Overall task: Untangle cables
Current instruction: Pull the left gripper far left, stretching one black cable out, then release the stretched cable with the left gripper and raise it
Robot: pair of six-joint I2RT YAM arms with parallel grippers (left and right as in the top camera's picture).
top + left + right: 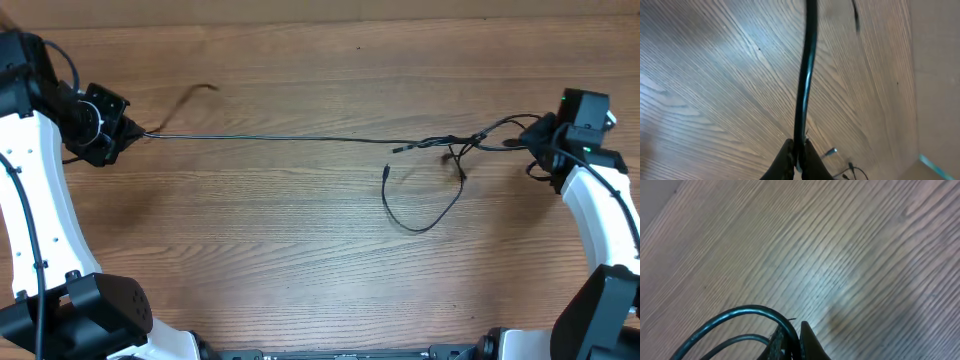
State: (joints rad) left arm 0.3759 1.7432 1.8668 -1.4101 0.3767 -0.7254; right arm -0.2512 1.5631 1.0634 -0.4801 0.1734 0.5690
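Left pincer (128, 133): closed, gripping one of the cables (300, 139) at the tabletop's (300, 280) far left; in the left wrist view the fingers (786, 159) are pressed together on a single black cord that runs straight away from them; a small silvery plug tip (830, 151) shows just beside them.

Right pincer (538, 147): closed, gripping cable at the far right; in the right wrist view two black cord arcs (740, 315) curve out from between the shut fingers (810, 340); which strands these are, I cannot tell.

Taut strand (250, 138): stretched in a nearly straight line between the two pincers, across the middle of the tabletop.

Knot (455, 146): a small tangle sitting on that line, near the right pincer and well apart from the left one; short ends stick out of it to the left.

Loop (425, 225): a slack strand hanging from the knot toward the near edge, curving round to a free plug end (387, 171) left of the knot.

Loose tail (195, 92): blurred, lying beyond the left pincer toward the far edge; its detail cannot be made out.
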